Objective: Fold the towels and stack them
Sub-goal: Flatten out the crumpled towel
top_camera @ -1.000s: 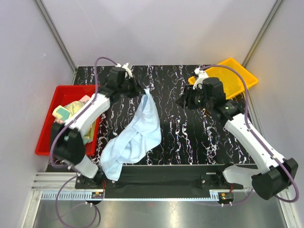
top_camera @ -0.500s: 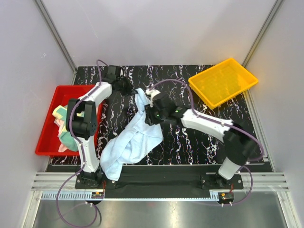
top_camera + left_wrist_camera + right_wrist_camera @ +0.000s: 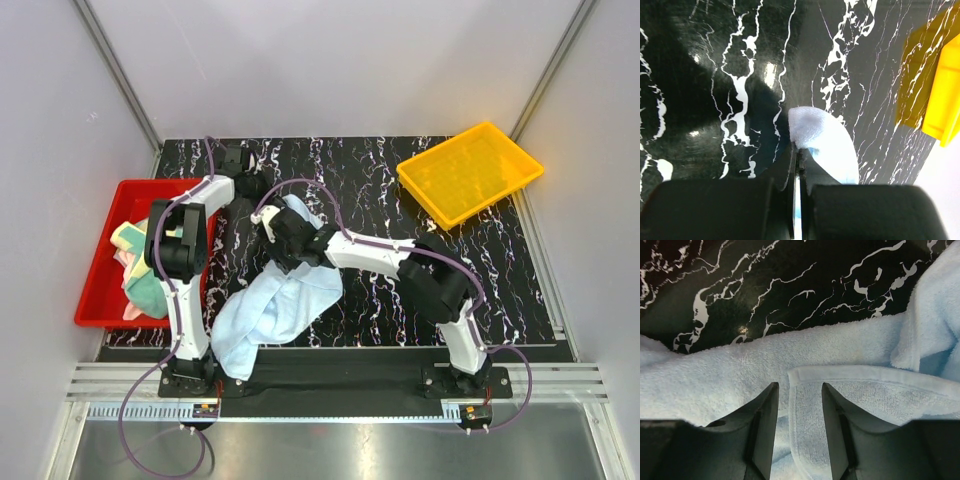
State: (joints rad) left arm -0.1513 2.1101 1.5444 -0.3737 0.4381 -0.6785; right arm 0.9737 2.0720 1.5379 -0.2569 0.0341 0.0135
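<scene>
A light blue towel (image 3: 285, 300) lies crumpled on the black marbled table, trailing from the back centre toward the near left. My left gripper (image 3: 262, 192) is shut on its far corner; in the left wrist view the jaws (image 3: 799, 152) pinch a tuft of the blue towel (image 3: 826, 145). My right gripper (image 3: 276, 243) reaches across over the towel's upper part. In the right wrist view it (image 3: 799, 390) stands open, its fingers either side of a hemmed corner of the towel (image 3: 860, 385). More towels (image 3: 145, 270) are heaped in the red tray.
The red tray (image 3: 95, 300) sits at the table's left edge. A yellow tray (image 3: 470, 172) sits at the back right, and shows in the left wrist view as the yellow tray (image 3: 932, 90). Purple cables loop over both arms. Grey walls close in the table.
My right arm has swung from beside the yellow tray across to the left, down over the blue towel. The left gripper has lowered the towel's corner.
</scene>
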